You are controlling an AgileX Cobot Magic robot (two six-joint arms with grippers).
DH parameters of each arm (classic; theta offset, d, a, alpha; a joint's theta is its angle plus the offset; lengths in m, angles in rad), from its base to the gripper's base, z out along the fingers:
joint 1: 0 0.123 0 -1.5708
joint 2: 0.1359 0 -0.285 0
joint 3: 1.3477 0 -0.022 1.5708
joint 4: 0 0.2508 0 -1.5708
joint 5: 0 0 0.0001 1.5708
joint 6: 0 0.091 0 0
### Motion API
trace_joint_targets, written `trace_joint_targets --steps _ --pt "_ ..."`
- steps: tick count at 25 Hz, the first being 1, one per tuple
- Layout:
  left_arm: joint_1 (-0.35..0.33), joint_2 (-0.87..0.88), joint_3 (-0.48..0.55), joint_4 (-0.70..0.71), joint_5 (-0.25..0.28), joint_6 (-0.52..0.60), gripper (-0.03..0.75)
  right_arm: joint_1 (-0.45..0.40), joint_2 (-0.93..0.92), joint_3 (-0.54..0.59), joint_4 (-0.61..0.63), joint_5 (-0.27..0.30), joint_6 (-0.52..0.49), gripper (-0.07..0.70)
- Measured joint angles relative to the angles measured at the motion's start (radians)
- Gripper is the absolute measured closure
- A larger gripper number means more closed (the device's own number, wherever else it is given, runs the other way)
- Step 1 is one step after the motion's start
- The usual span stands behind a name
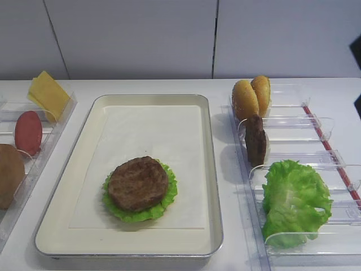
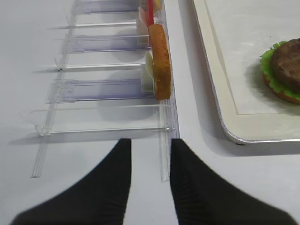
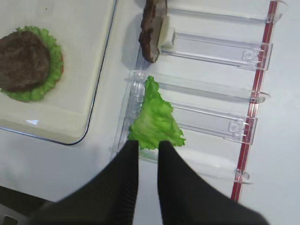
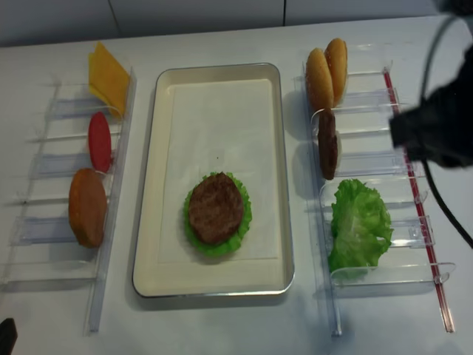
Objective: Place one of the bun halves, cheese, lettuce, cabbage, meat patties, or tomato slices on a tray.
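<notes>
My right gripper (image 3: pixel 148 147) is cut off by the bottom edge in its wrist view, only the fingers show; left gripper (image 2: pixel 150 145) likewise; the bun (image 1: pixel 10 175) at far left is clipped by the frame edge; whatever lies under the patty (image 1: pixel 138 183) and lettuce (image 1: pixel 163 200) is hidden.

One high camera looks from the front, angled down across the tray (image 1: pixel 211 169) toward the back wall; the other looks almost straight down from farther off. Each wrist camera sits close above the table, looking past its own fingers: the right one (image 3: pixel 147 154) over the right rack (image 3: pixel 211 47), the left one (image 2: pixel 150 154) over the left rack (image 2: pixel 103 89). All four views share part of the tray.
</notes>
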Motion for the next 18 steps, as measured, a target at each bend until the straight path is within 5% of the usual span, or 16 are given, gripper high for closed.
trace_joint_targets --steps 18 --pt "0.000 0.000 0.000 0.000 0.000 0.000 0.518 0.000 -0.644 0.249 -0.085 0.023 -0.103 0.505"
